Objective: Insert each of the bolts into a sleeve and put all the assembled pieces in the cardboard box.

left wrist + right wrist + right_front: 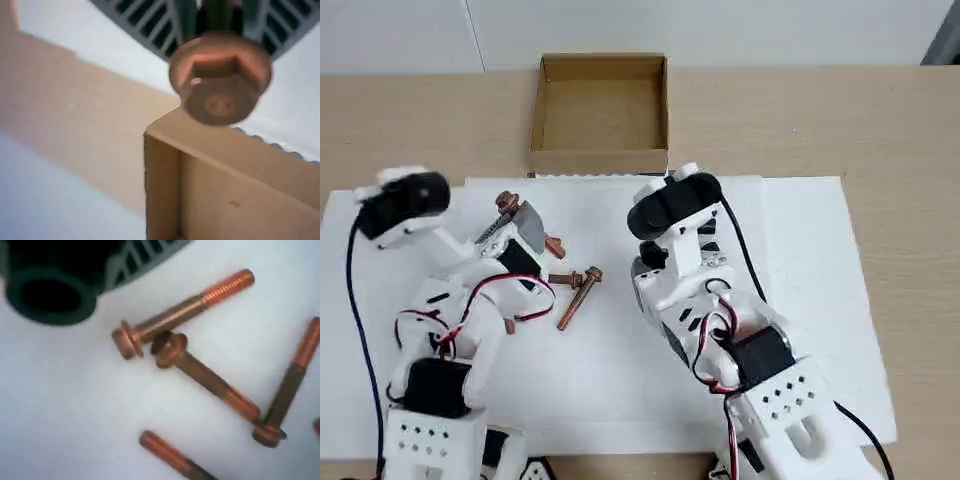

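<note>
Gripping a bolt (220, 82), left fingers (142, 15) clamped; right fingers (145, 257) seem clenched on a sleeve (50, 295). Risk: axes misaligned, bolt jams or drops.

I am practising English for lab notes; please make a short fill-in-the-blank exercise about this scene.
1. The left gripper holds a copper ____.
2. The cardboard box is ____ inside.
3. Loose bolts lie on the ____ sheet.
Missing words: bolt, empty, white.
</note>
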### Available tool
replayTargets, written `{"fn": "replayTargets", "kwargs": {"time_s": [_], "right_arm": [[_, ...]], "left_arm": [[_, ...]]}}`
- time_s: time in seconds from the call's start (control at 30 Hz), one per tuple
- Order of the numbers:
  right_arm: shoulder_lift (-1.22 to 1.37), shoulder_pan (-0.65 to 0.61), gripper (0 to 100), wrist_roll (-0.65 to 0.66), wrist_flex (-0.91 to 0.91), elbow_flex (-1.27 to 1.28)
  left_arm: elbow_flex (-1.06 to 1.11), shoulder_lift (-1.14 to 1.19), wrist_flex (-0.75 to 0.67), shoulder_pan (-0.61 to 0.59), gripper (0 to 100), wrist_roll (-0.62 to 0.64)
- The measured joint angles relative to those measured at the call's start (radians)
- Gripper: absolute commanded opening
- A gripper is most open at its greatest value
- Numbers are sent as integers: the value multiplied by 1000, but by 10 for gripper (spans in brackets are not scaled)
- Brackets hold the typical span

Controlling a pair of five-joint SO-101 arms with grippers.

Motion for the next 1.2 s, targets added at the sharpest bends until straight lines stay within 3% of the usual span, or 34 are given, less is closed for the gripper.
{"fn": "replayTargets", "kwargs": {"time_s": [0.37, 0.6, 0.9, 1.2], "right_arm": [[0, -97, 3, 132, -66, 38], [0, -175, 3, 181, -91, 38], [-54, -176, 2, 218, -101, 40], [-133, -180, 2, 269, -58, 40]], "left_arm": [[29, -160, -6, 175, 5, 95], [60, -178, -11, 178, 5, 97], [81, -180, -25, 178, 5, 60], [110, -178, -152, 129, 5, 35]]}}
